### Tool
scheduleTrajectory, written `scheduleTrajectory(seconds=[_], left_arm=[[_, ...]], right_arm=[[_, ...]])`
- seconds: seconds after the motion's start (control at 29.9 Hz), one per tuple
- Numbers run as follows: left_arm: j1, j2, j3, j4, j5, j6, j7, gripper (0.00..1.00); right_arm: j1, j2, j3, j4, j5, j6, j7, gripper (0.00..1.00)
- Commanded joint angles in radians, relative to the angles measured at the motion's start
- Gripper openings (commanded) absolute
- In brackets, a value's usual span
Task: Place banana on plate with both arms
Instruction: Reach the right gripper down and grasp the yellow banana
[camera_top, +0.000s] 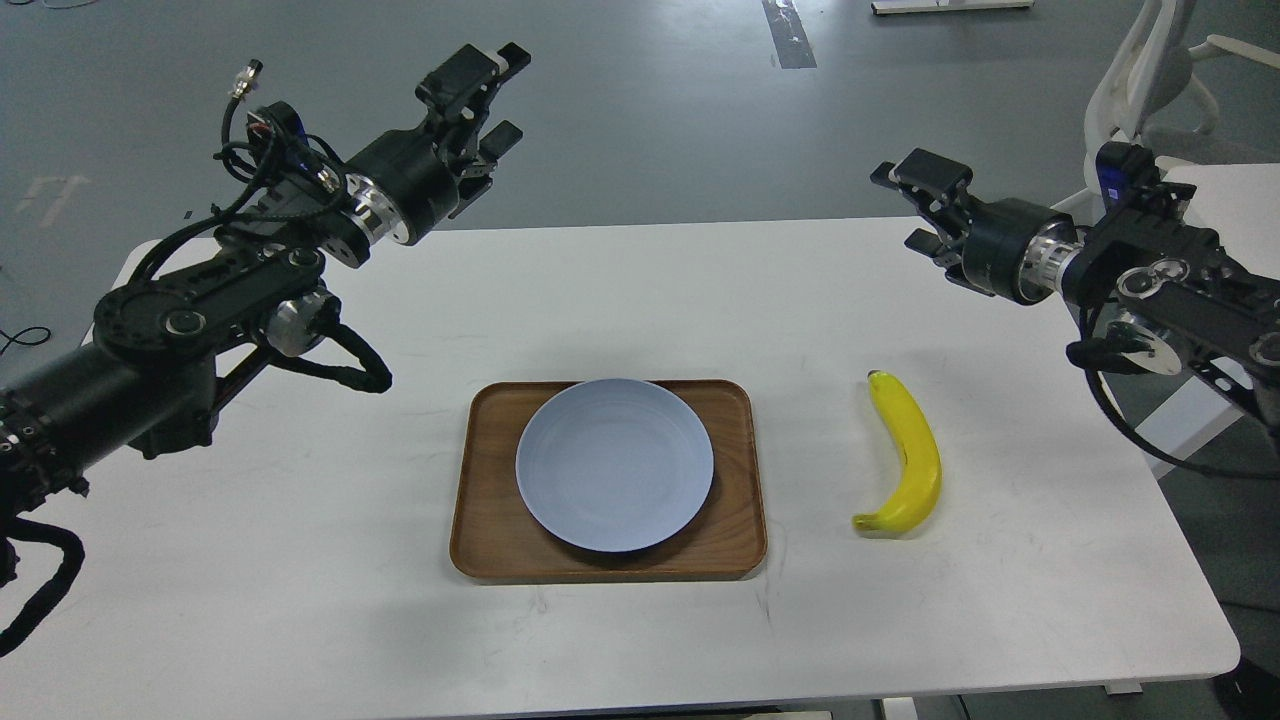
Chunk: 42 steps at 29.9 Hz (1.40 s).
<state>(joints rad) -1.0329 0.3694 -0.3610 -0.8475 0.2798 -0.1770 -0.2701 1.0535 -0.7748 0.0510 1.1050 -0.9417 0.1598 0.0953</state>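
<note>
Bare table (300, 520) surrounds the banana (905, 455); only the tray (480, 540) rim borders the plate (615, 465).

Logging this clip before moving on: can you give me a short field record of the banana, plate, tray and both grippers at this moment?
banana: lying on the white table, to the right of the tray, untouched
plate: empty, sitting on the wooden tray
left gripper: open, raised over the table's far left edge, holding nothing
right gripper: open, raised near the far right edge, holding nothing
task status: banana not yet picked up
</note>
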Motion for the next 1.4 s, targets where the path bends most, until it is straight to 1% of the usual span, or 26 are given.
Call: scheduleTrajectory(seconds=[0.0,0.03,0.1,0.17,0.23,0.37,0.43,0.6,0.77,0.8,0.84,0.87,0.9,0.94,0.97,1.04,1.07,1.1,1.17,1.24,1.27,1.34,1.37], left_arm=[[0.031,0.005,-0.048,0.005,-0.102,-0.01,0.11,0.98],[0.036,0.006,-0.058,0.005,-0.105,-0.012,0.112,0.98],[0.04,0.008,-0.059,0.005,-0.105,-0.01,0.111,0.98],[0.047,0.011,-0.061,0.005,-0.105,-0.009,0.106,0.98],[0.056,0.011,-0.062,0.001,-0.105,-0.009,0.103,0.98],[0.057,0.016,-0.062,-0.004,-0.105,-0.009,0.08,0.98],[0.057,0.028,-0.065,-0.007,-0.103,-0.009,0.063,0.98],[0.057,0.029,-0.067,-0.007,-0.1,-0.009,0.06,0.98],[0.057,0.029,-0.067,-0.008,-0.1,-0.009,0.046,0.98],[0.057,0.029,-0.067,-0.007,-0.099,-0.009,0.046,0.98],[0.057,0.029,-0.067,-0.007,-0.099,-0.01,0.046,0.98],[0.057,0.029,-0.065,-0.007,-0.097,-0.009,0.046,0.98],[0.057,0.029,-0.065,-0.007,-0.096,-0.009,0.046,0.98],[0.057,0.029,-0.065,-0.007,-0.096,-0.009,0.045,0.98],[0.059,0.031,-0.065,-0.007,-0.096,-0.01,0.045,0.98],[0.059,0.031,-0.065,-0.007,-0.094,-0.01,0.045,0.98],[0.059,0.032,-0.065,-0.005,-0.091,-0.01,0.045,0.98],[0.059,0.032,-0.064,-0.005,-0.09,-0.01,0.045,0.98],[0.06,0.031,-0.062,-0.004,-0.09,-0.01,0.045,0.98],[0.06,0.031,-0.062,-0.004,-0.09,-0.01,0.045,0.98],[0.062,0.029,-0.062,-0.004,-0.088,-0.01,0.045,0.98],[0.063,0.029,-0.062,-0.004,-0.088,-0.01,0.045,0.98],[0.063,0.029,-0.062,-0.004,-0.088,-0.01,0.045,0.98]], right_arm=[[0.066,-0.082,-0.173,0.088,-0.127,0.076,-0.041,0.96],[0.086,-0.101,-0.219,0.125,-0.134,0.107,-0.061,0.96],[0.095,-0.115,-0.255,0.163,-0.137,0.13,-0.086,0.96],[0.1,-0.12,-0.295,0.214,-0.144,0.156,-0.14,0.93],[0.099,-0.116,-0.307,0.228,-0.14,0.158,-0.152,0.92],[0.085,-0.103,-0.326,0.225,-0.129,0.149,-0.152,0.9],[0.077,-0.066,-0.329,0.217,-0.129,0.138,-0.152,0.9],[0.066,-0.018,-0.329,0.179,-0.112,0.092,-0.152,0.9],[0.059,0.032,-0.333,0.138,-0.088,0.092,-0.152,0.89],[0.05,0.035,-0.333,0.133,-0.089,0.093,-0.152,0.81],[0.043,0.037,-0.335,0.131,-0.091,0.093,-0.152,0.77],[0.037,0.04,-0.342,0.13,-0.091,0.093,-0.152,0.69],[0.036,0.049,-0.355,0.118,-0.091,0.093,-0.151,0.6],[0.036,0.055,-0.361,0.11,-0.092,0.093,-0.151,0.52],[0.037,0.068,-0.372,0.099,-0.092,0.093,-0.149,0.42],[0.04,0.075,-0.378,0.098,-0.094,0.093,-0.146,0.32],[0.048,0.075,-0.381,0.096,-0.094,0.093,-0.14,0.23],[0.051,0.075,-0.381,0.098,-0.094,0.095,-0.138,0.21],[0.077,0.077,-0.379,0.095,-0.091,0.098,-0.128,0.11],[0.088,0.077,-0.379,0.093,-0.089,0.098,-0.112,0.08],[0.094,0.077,-0.378,0.095,-0.088,0.098,-0.079,0.08],[0.114,0.08,-0.378,0.095,-0.089,0.093,-0.062,0.05],[0.128,0.086,-0.376,0.095,-0.086,0.087,-0.062,0.05]])
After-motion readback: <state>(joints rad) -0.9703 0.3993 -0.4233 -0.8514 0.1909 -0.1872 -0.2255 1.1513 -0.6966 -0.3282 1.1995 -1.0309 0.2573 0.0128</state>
